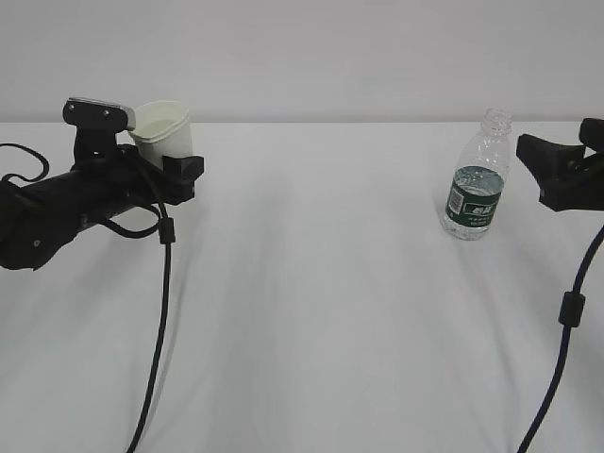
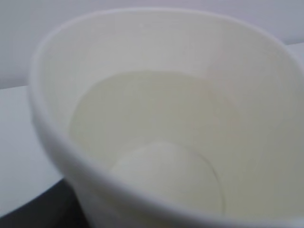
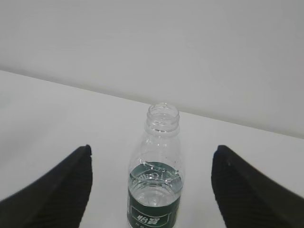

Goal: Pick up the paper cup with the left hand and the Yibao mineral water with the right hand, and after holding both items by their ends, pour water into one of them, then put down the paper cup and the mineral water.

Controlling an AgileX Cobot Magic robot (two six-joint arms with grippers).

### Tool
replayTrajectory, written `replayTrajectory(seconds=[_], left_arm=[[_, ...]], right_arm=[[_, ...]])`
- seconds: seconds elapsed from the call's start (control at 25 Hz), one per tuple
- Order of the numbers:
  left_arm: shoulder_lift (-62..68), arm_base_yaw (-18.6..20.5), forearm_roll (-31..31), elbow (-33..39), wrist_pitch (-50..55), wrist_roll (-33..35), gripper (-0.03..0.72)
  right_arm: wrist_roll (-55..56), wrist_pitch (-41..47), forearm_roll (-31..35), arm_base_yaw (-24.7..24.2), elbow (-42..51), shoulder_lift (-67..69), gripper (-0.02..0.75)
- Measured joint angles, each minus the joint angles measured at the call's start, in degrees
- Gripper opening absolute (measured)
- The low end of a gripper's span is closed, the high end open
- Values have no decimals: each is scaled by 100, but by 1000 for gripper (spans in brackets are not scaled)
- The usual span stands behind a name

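On white table (image 1: 311, 311) — left fingers (image 1: 179, 170) clamp paper cup (image 1: 162, 127); right fingers (image 3: 71, 183) apart.

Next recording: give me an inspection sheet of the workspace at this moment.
Surface: white table, bare between the arms.
Job's things: paper cup in the left gripper, holds some water; capless Yibao mineral water upright, partly filled.
Clutter: nothing seen.
Grippers: left closed around the cup; right gripper open, jaws lined up with the bottle, not touching.
Cables: black cables trail over the table from both arms.
Surroundings: plain pale wall.
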Motion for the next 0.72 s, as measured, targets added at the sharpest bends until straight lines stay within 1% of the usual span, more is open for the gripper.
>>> replayTrajectory(seconds=[0.24, 0.56, 0.72], left_arm=[[4, 13, -222, 0, 0, 157, 454], [105, 48, -276, 0, -29, 240, 454], [327, 48, -316, 0, -237, 240, 454]], right_arm=[[32, 0, -22, 0, 0, 0, 591], [45, 0, -22, 0, 0, 0, 591], [99, 0, -22, 0, 0, 0, 591]])
